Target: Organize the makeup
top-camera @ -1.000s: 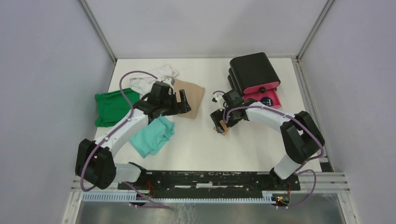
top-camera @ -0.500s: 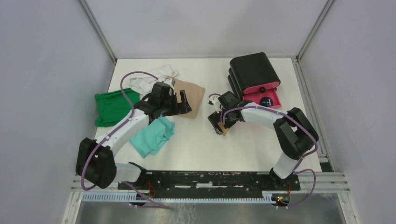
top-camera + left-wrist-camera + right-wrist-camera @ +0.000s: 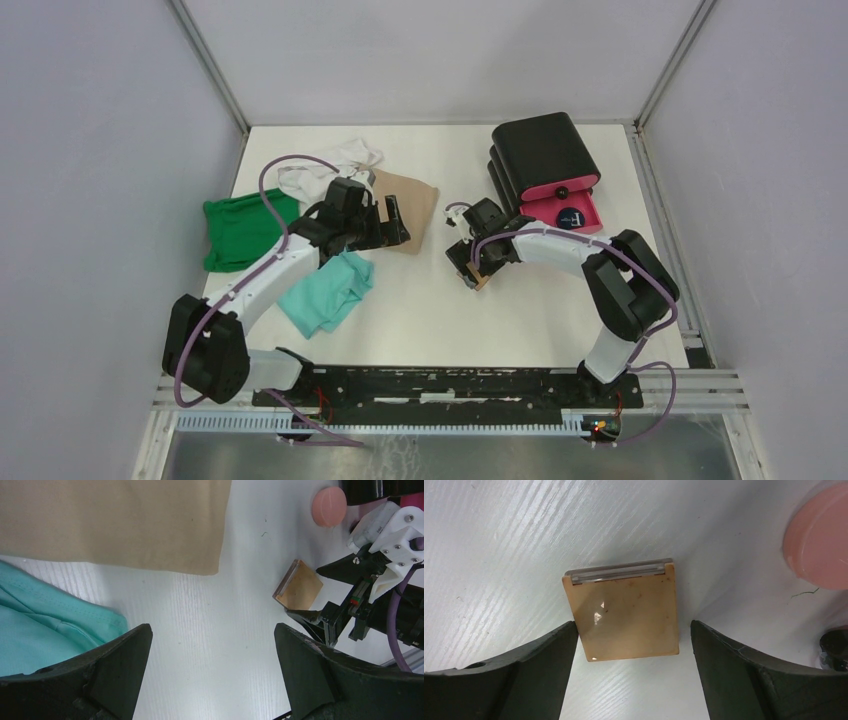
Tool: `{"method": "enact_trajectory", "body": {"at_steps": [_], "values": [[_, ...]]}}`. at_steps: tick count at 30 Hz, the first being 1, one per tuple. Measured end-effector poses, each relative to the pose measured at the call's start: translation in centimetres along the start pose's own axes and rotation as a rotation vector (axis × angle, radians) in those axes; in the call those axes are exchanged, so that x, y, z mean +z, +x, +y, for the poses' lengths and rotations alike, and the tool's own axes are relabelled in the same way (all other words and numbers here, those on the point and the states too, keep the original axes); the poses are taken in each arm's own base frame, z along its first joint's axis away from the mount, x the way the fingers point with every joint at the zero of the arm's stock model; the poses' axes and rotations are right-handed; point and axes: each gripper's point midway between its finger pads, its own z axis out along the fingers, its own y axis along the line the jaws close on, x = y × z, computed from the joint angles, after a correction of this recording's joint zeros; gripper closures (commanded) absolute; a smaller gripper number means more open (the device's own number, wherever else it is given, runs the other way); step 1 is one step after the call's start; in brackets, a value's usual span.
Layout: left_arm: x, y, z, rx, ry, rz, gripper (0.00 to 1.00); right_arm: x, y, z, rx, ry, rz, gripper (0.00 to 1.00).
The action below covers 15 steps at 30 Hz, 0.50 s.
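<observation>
Between the fingers of the right gripper (image 3: 631,630) lies the pad (image 3: 624,615), flat on the table (image 3: 514,525). The fingers stand apart at 9 and 3 o'clock and are not pinching it (the 9 o'clock one is nearly touching). The pad is thin, so the fingers could slide over it or push it crooked. The puff (image 3: 819,545) at 2 o'clock could get bumped. The left gripper (image 3: 212,630) hangs wide apart, holding nothing.

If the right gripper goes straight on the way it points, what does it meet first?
The tan square pad, lying flat on the table between the right gripper's open fingers; probably the table right after.
</observation>
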Motion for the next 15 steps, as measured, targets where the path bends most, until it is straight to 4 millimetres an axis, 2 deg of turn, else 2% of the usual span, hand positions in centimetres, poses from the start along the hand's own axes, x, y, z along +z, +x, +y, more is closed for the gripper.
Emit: {"method": "enact_trajectory", "body": {"at_steps": [8, 15], "values": [[0.1, 0.37, 0.19, -0.001, -0.003, 0.009, 0.01, 0.16, 0.14, -0.11, 0.01, 0.034, -0.002, 0.14], [0.08, 0.44, 0.07, -0.002, 0.005, 0.013, 0.01, 0.17, 0.14, 0.08, 0.01, 0.036, -0.002, 0.21]]}}
